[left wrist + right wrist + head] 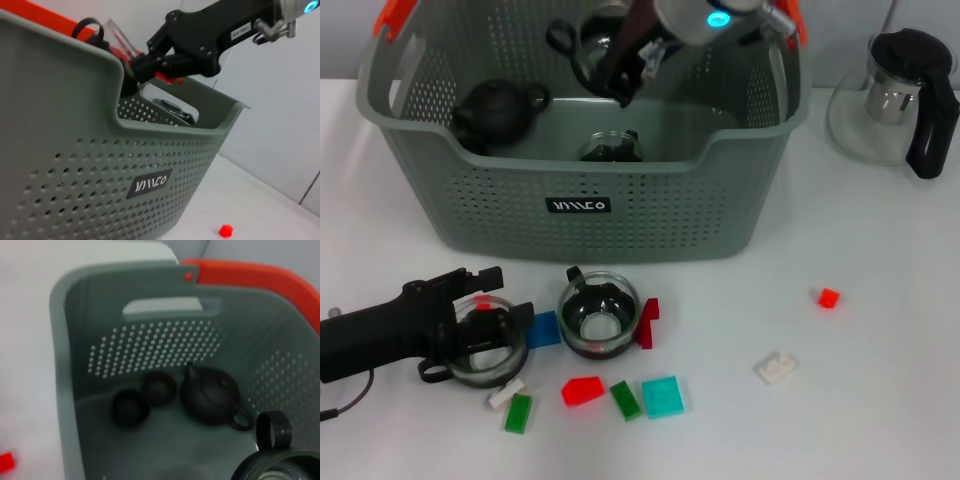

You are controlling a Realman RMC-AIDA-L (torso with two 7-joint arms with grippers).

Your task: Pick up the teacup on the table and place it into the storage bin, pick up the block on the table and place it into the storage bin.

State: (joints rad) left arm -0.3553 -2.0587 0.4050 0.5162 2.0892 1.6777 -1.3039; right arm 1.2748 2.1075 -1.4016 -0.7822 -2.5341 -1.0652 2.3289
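The storage bin (650,210) stands at the back of the table, grey-green with a black label. My right gripper (610,78) hangs over its inside, shut on a glass teacup (585,45) with a black handle; that teacup (272,455) shows above the bin floor in the right wrist view. My left gripper (490,305) hovers above the table at the front left, open, its fingers above a second glass teacup (485,350). A third teacup (600,315) sits in front of the bin. Several blocks lie around it, among them a red block (582,390) and a teal block (662,396).
Inside the bin are a black teapot (500,108), a glass cup (612,148) and two dark cups (145,397). A glass teapot (895,95) stands at the back right. A small red block (828,297) and a white block (776,367) lie apart to the right.
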